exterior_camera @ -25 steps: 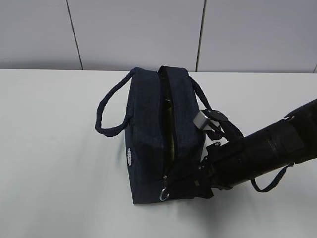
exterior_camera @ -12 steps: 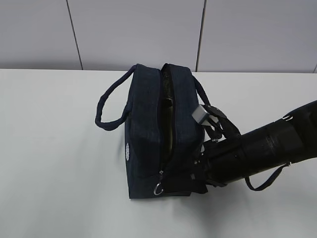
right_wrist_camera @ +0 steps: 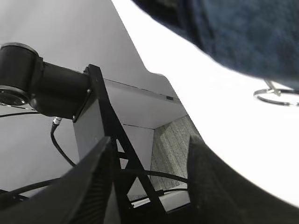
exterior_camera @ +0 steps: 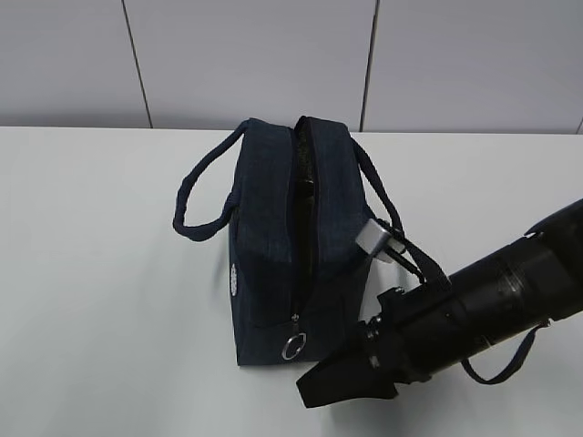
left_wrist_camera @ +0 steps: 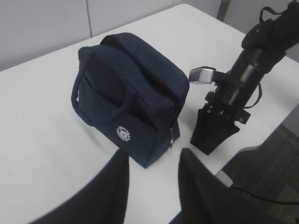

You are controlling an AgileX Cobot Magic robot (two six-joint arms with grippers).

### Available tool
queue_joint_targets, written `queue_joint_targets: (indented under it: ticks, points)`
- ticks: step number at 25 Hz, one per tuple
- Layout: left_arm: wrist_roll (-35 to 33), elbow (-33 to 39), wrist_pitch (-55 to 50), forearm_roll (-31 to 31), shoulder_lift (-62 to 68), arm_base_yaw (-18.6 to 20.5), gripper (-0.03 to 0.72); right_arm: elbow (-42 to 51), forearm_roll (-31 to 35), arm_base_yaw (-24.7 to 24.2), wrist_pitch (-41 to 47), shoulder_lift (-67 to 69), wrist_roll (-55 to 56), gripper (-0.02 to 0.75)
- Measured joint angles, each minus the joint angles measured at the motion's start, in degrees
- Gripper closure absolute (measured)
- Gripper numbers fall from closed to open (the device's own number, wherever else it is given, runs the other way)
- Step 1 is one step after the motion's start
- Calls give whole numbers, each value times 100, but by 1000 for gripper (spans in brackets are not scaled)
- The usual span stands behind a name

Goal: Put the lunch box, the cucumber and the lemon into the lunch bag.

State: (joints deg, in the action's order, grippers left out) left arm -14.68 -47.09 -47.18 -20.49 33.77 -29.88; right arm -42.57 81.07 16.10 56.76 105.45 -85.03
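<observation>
The navy lunch bag [exterior_camera: 278,246] stands upright mid-table, its top zipper partly apart and the silver ring pull [exterior_camera: 292,347] hanging at the near end. My right gripper [exterior_camera: 328,382] hovers just off the bag's near right corner, open and empty, apart from the fabric. The right wrist view shows the bag [right_wrist_camera: 243,32] and ring pull [right_wrist_camera: 278,95] above the right gripper [right_wrist_camera: 149,149]. My left gripper [left_wrist_camera: 152,161] is open with nothing between its fingers, raised in front of the bag [left_wrist_camera: 131,102]. The lunch box, cucumber and lemon are out of view.
My right arm's grey wrist camera and black cable are beside the bag's right handle. The white table [exterior_camera: 100,300] ends close behind my right gripper [left_wrist_camera: 208,142]. A wall stands behind the table.
My right gripper has drawn back from the bag's near right corner toward the table's front. The bag has shifted slightly left and away, and stands straighter.
</observation>
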Motion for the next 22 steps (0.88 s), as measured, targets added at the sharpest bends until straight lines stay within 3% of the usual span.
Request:
queue_joint_targets:
  ticks: [7, 17, 22]
  points:
    - [0, 0, 0, 0, 0, 0, 450, 4, 571, 0, 795, 0, 7, 353]
    - [0, 0, 0, 0, 0, 0, 450, 4, 621, 0, 373, 0, 26, 355]
    - [1, 0, 0, 0, 0, 0, 450, 4, 745, 0, 296, 0, 14, 443]
